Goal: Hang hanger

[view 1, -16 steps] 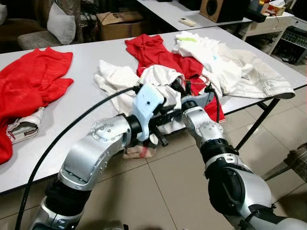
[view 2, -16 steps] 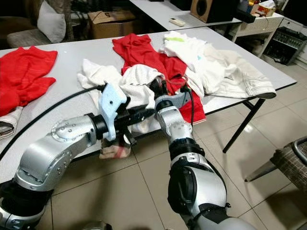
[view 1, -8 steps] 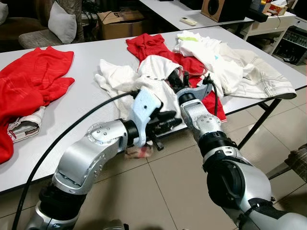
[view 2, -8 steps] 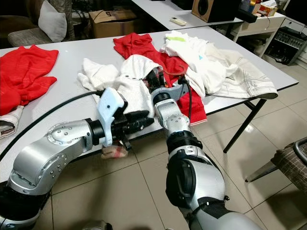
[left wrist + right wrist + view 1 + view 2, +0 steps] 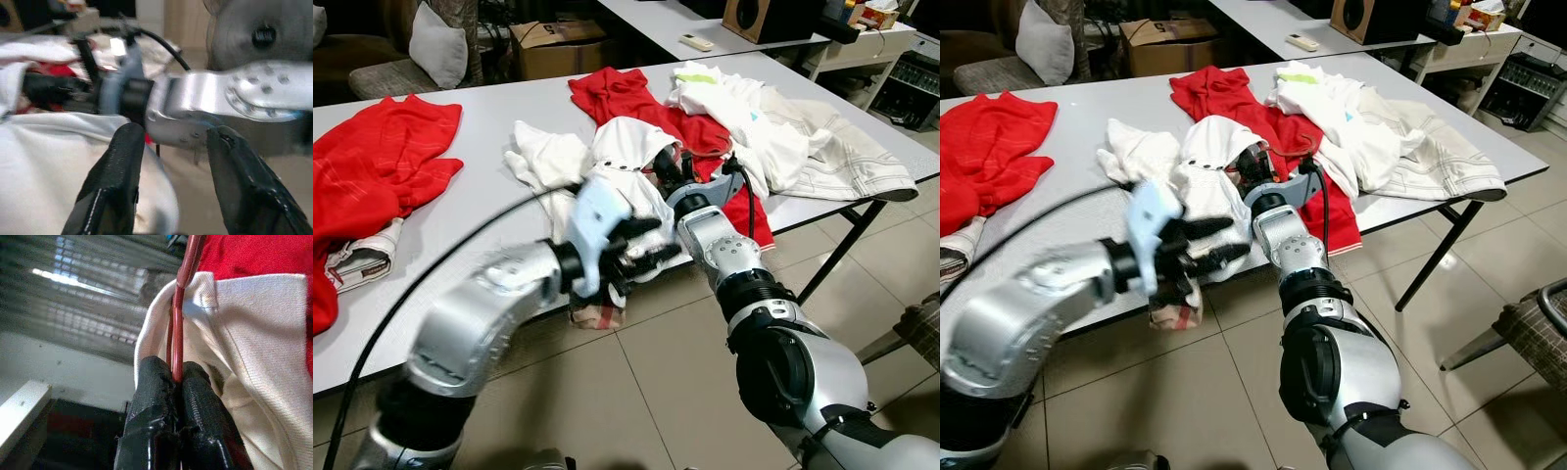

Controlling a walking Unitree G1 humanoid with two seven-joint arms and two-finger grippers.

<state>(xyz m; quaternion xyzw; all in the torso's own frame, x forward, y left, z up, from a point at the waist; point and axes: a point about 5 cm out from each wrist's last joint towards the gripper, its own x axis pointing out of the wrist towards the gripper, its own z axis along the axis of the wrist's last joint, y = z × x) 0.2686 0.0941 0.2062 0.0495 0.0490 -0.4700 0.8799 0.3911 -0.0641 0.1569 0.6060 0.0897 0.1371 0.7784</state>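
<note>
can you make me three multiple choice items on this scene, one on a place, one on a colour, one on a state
1. Where does the cardboard box stand?
A. on the floor beyond the grey table
B. on the grey table
C. under the right arm

2. What colour is the hanger in the right claw?
A. blue
B. red
C. black

3. How is the left claw?
A. shut on the hanger
B. shut on a sock
C. open, fingers apart over the white shirt

Answers:
1 A, the box sits past the table's far edge.
2 B, the right wrist view shows a thin red wire pinched between the fingers.
3 C, the left wrist view shows a gap between its two fingers.
</note>
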